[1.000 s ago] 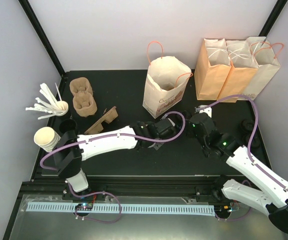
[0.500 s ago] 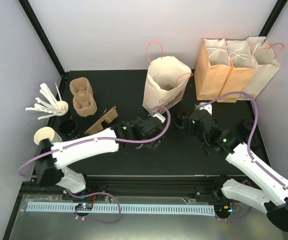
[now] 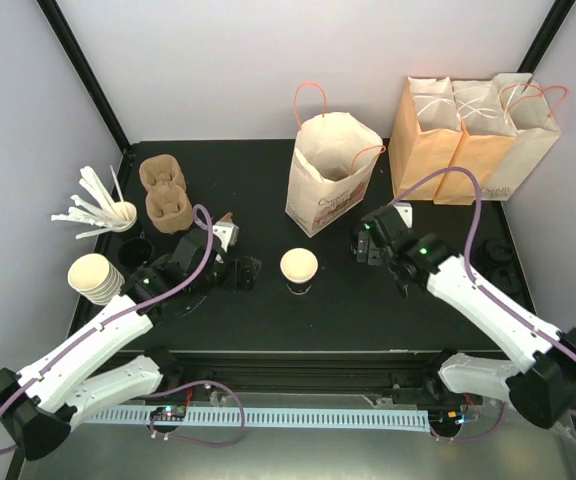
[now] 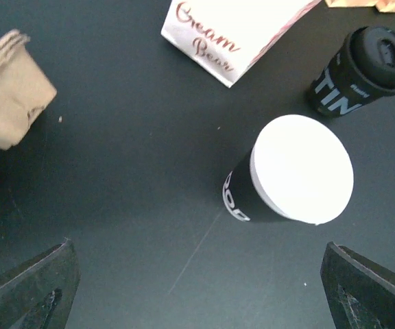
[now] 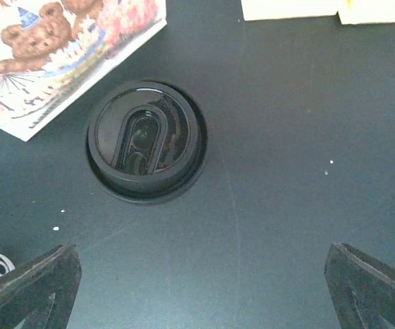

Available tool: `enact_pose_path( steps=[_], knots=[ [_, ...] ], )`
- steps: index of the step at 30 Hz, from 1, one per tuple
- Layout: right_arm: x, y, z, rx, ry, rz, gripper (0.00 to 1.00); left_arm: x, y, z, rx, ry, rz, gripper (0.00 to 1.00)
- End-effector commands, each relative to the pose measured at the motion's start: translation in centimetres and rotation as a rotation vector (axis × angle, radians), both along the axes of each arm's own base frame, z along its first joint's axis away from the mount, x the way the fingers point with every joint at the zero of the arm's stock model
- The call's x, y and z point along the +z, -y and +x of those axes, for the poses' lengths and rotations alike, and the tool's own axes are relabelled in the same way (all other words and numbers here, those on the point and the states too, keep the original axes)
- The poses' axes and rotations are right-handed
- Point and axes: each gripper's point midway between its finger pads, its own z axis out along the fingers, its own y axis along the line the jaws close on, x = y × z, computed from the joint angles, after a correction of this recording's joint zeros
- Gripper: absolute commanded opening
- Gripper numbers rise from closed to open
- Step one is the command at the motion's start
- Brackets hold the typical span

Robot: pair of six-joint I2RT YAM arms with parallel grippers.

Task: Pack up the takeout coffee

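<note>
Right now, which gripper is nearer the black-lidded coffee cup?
Right. The right gripper hovers open over the takeout coffee; the left gripper sits farther off to the left, beyond the white-topped cup.

The coffee (image 5: 146,142) stands on the table (image 3: 268,180) just by the bag's (image 3: 330,175) front right corner. A white-topped cup (image 3: 299,266) stands before the bag. Three other bags (image 3: 473,135) stand to its right, carriers (image 3: 165,192) well left.

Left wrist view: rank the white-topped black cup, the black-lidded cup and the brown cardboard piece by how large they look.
Largest: white-topped black cup, though it is likely nearer the camera.
Then: black-lidded cup and brown cardboard piece, too alike to rank; the cardboard is cut off by the frame's edge.
</note>
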Motion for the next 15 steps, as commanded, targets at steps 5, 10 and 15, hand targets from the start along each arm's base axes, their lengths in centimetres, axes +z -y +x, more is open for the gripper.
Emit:
enact_pose_path(
  steps=[5,10,15],
  knots=[
    [-1.6,2.1,1.3,-0.178,-0.119,-0.009,1.0,-0.7,-0.1,-0.9,-0.03,-0.062,-0.071,0.99],
    [-0.7,8.5,2.6,-0.404,-0.057,0.086,0.98,-0.7,0.0,-1.2,-0.048,-0.068,-0.07,0.99],
    [-0.9,16.1,1.8,-0.719,-0.071,0.152,0.98,-0.5,0.5,-1.7,-0.101,-0.08,-0.073,0.99]
  ],
)
